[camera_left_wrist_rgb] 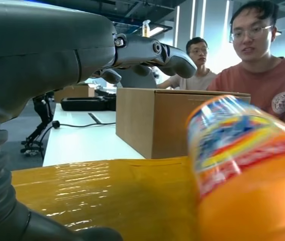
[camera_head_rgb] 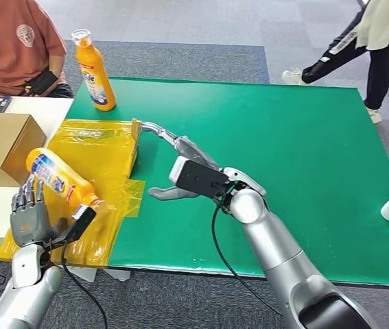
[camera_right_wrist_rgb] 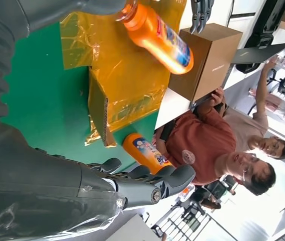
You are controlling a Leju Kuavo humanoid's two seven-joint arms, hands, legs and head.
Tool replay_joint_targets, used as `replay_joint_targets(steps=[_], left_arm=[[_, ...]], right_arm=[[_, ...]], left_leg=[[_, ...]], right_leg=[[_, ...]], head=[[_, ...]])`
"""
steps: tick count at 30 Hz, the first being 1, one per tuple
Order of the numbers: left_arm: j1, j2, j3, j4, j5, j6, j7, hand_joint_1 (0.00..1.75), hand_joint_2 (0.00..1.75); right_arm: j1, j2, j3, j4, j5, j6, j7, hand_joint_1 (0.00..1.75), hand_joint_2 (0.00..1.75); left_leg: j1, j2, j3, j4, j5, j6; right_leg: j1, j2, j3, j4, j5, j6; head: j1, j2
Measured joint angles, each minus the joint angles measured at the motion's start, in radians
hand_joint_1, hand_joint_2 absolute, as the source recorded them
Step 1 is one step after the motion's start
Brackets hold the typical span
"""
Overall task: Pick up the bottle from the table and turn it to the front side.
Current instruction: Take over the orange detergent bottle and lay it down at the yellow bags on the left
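The head view looks forward and down from high on the robot at the green table [camera_head_rgb: 285,171], arms entering at 6 o'clock. The left wrist view sits low behind the left hand [camera_left_wrist_rgb: 148,52], very near the lying orange bottle [camera_left_wrist_rgb: 247,170] and facing the cardboard box [camera_left_wrist_rgb: 163,120]. The right wrist view, turned on its side, looks across the table from farther off and shares that bottle, box and yellow sheet [camera_right_wrist_rgb: 129,85].

One bottle [camera_head_rgb: 62,179] lies on the plastic-wrapped box [camera_head_rgb: 104,147] at the counter's [camera_head_rgb: 285,171] left; another bottle [camera_head_rgb: 95,71] stands behind it, a cardboard box [camera_head_rgb: 1,140] further left.
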Motion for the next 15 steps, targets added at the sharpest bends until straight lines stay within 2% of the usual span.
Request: replay_joint_targets(steps=[4, 7, 12, 15], left_arm=[[0.000, -0.001, 0.004, 0.000, 0.010, 0.000, -0.014, 0.00, 1.75], [0.006, -0.006, 0.015, -0.013, 0.057, 0.000, -0.057, 0.00, 1.75], [0.034, -0.041, 0.045, -0.080, 0.296, -0.004, -0.257, 0.00, 1.75], [0.074, -0.067, 0.042, -0.168, 0.483, -0.063, -0.308, 0.00, 1.75]], right_arm=[[0.000, -0.004, 0.005, -0.002, -0.002, -0.003, 0.002, 0.00, 1.75], [0.000, -0.006, 0.007, -0.002, -0.003, -0.008, 0.003, 0.00, 1.75], [0.004, -0.012, 0.007, -0.002, 0.000, -0.027, 0.006, 0.00, 1.75], [0.012, -0.019, 0.006, -0.002, 0.010, -0.038, 0.008, 0.00, 1.75]], left_leg=[[0.000, 0.000, 0.000, 0.000, 0.000, 0.000], [0.000, 0.000, 0.000, 0.000, 0.000, 0.000], [0.000, 0.000, 0.000, 0.000, 0.000, 0.000], [0.000, 0.000, 0.000, 0.000, 0.000, 0.000]], right_leg=[[0.000, 0.000, 0.000, 0.000, 0.000, 0.000], [0.000, 0.000, 0.000, 0.000, 0.000, 0.000], [0.000, 0.000, 0.000, 0.000, 0.000, 0.000], [0.000, 0.000, 0.000, 0.000, 0.000, 0.000]], head=[[0.000, 0.000], [0.000, 0.000], [0.000, 0.000], [0.000, 0.000]])
